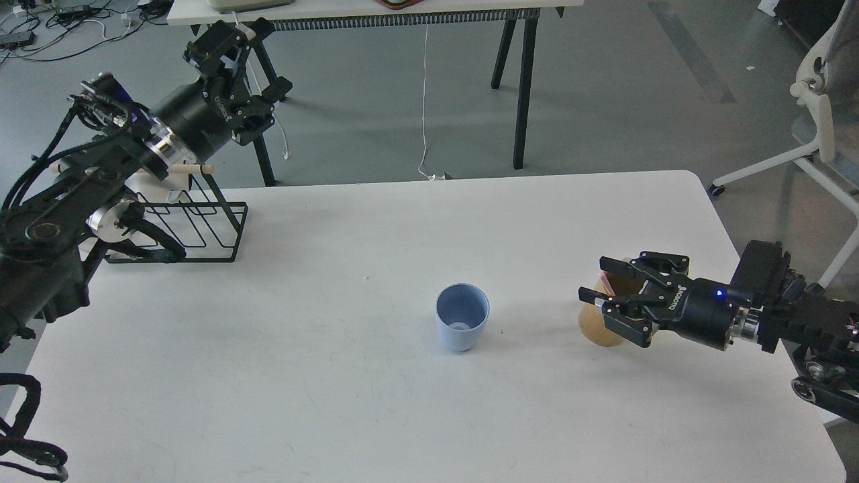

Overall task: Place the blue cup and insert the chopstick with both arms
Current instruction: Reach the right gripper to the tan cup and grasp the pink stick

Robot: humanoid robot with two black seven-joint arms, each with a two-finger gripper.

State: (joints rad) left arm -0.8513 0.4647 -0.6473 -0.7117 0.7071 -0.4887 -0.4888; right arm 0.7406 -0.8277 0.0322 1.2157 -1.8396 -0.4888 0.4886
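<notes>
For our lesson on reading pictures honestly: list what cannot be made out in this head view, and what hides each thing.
1. Pink stick: only a sliver shows; the right hand covers the rest.
2. Wooden holder: its top is hidden behind that hand.
3. Wire rack: its left part is hidden by the left arm.
4. Left hand: dark against the table legs behind it, so its grip is unclear.

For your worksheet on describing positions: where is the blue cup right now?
In the head view the blue cup stands upright near the table's middle, left of the wooden holder and right gripper.
</notes>
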